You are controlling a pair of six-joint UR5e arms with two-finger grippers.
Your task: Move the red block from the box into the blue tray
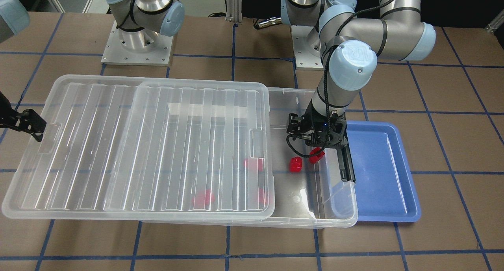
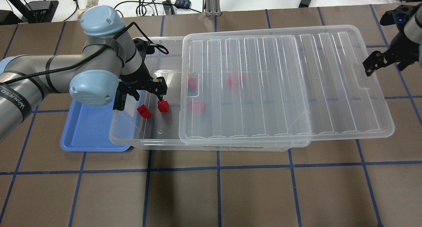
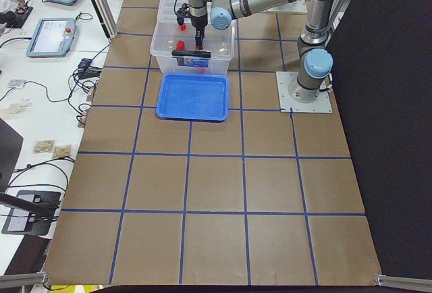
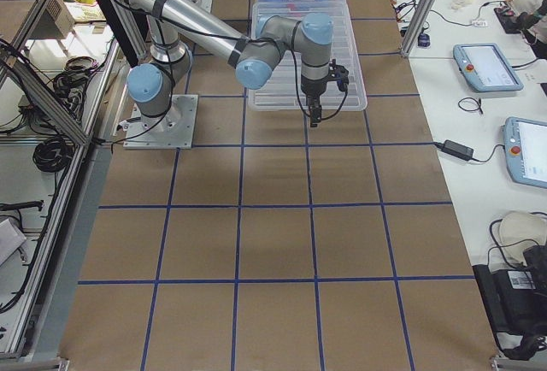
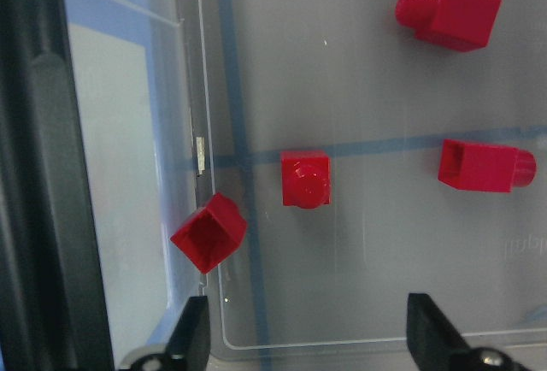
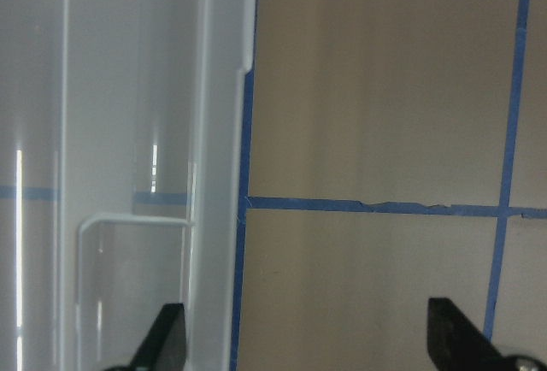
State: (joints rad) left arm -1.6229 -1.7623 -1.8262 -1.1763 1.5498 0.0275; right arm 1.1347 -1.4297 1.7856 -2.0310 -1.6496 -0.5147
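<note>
The red block stands stud-up on the floor of the clear box, at its uncovered end; it also shows in the overhead view and the front view. My left gripper hangs open just above it, empty, and shows in the overhead view too. The blue tray lies empty against that end of the box. My right gripper is open and empty beside the far edge of the lid.
A red hollow square piece leans by the box wall next to the block. Two more red studded blocks lie on their sides nearby. The lid is slid sideways and covers most of the box. A black latch bar sits on the tray-side end.
</note>
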